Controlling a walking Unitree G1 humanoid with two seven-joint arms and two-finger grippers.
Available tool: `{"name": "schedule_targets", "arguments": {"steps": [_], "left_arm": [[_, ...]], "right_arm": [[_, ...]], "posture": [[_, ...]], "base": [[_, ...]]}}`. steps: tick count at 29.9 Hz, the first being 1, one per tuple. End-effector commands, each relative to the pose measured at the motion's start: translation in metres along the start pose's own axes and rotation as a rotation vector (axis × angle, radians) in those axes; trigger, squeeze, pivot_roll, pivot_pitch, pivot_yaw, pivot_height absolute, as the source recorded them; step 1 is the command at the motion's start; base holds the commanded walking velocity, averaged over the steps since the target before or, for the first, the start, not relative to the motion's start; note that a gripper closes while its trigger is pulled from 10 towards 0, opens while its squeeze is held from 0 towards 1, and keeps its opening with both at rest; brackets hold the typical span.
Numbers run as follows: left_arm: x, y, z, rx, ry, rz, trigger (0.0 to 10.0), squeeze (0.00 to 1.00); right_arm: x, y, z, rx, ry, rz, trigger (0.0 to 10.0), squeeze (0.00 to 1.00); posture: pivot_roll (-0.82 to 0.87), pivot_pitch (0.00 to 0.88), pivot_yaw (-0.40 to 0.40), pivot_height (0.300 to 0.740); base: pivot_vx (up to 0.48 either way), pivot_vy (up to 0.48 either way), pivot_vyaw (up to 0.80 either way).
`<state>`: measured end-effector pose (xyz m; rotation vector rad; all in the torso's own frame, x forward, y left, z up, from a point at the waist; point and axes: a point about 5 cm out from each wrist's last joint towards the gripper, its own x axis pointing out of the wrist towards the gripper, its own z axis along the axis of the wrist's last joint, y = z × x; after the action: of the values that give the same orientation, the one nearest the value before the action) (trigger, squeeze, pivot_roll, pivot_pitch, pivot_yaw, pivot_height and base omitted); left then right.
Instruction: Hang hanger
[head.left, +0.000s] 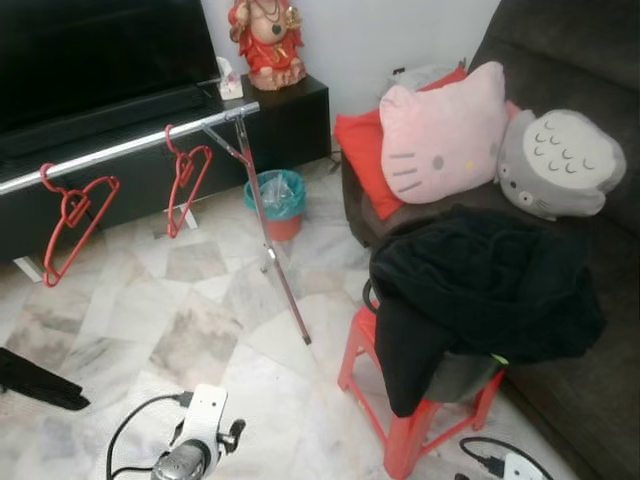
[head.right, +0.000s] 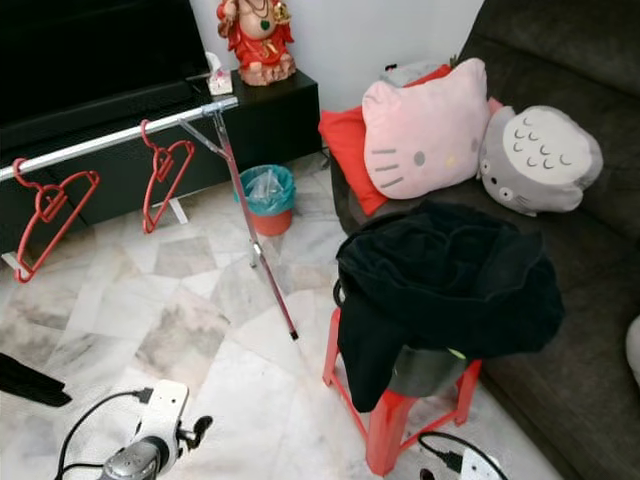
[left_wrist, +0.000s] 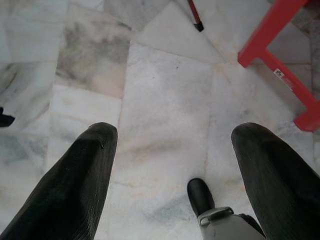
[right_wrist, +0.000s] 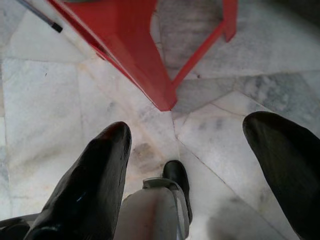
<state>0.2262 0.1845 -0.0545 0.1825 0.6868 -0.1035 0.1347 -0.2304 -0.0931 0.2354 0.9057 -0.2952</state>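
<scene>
Two red hangers, one on the left (head.left: 72, 218) and one further right (head.left: 187, 176), hang by their hooks on a silver rail (head.left: 130, 146) in front of the black TV cabinet. A black garment (head.left: 480, 290) is heaped over a red plastic stool (head.left: 400, 435) beside the sofa. Both arms hang low, the left arm (head.left: 192, 452) and the right arm (head.left: 512, 466) at the picture's bottom edge. My left gripper (left_wrist: 175, 135) is open over bare marble floor, holding nothing. My right gripper (right_wrist: 190, 127) is open too, well above the floor by a leg of the stool (right_wrist: 145, 60).
The rack's slanted leg (head.left: 282, 275) reaches across the floor towards the stool. A teal bin (head.left: 275, 200) stands behind it. A dark sofa (head.left: 590, 330) with a pink cushion (head.left: 445, 135) and a grey one (head.left: 560, 165) fills the right. A black object (head.left: 35, 382) lies on the floor at the left.
</scene>
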Motion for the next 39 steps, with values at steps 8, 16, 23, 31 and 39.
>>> {"name": "schedule_targets", "arguments": {"steps": [8, 16, 23, 31, 39], "left_arm": [[-0.0015, 0.0053, -0.0044, 0.005, 0.02, 0.02, 10.0, 0.0], [-0.0015, 0.0042, -0.0044, 0.002, 0.018, 0.019, 10.0, 0.0], [-0.0015, 0.0043, -0.0046, -0.009, 0.019, 0.023, 10.0, 0.0], [-0.001, 0.004, -0.0035, -0.007, 0.019, 0.018, 10.0, 0.0], [-0.0008, 0.0038, -0.0033, -0.004, 0.021, 0.014, 10.0, 0.0]], "right_arm": [[0.0002, 0.0038, -0.0014, 0.007, 0.0, 0.008, 10.0, 0.0], [0.0001, 0.0033, -0.0017, 0.005, 0.002, 0.008, 10.0, 0.0], [0.0001, 0.0031, -0.0016, 0.005, 0.002, 0.007, 10.0, 0.0], [0.0003, 0.0035, 0.0007, 0.008, -0.019, 0.001, 10.0, 0.0], [0.0004, 0.0038, 0.0025, 0.007, -0.036, 0.0, 10.0, 0.0]], "posture": [[-0.04, 0.0, 0.068, 0.74], [-0.04, 0.0, 0.066, 0.74], [-0.04, 0.0, 0.065, 0.74], [-0.05, 0.0, 0.071, 0.74], [-0.05, 0.0, 0.073, 0.74]], "base": [[0.0, -0.234, 0.0], [0.0, -0.263, 0.0], [0.0, 0.0, 0.0], [0.0, 0.0, 0.0], [0.0, 0.0, 0.0]]}}
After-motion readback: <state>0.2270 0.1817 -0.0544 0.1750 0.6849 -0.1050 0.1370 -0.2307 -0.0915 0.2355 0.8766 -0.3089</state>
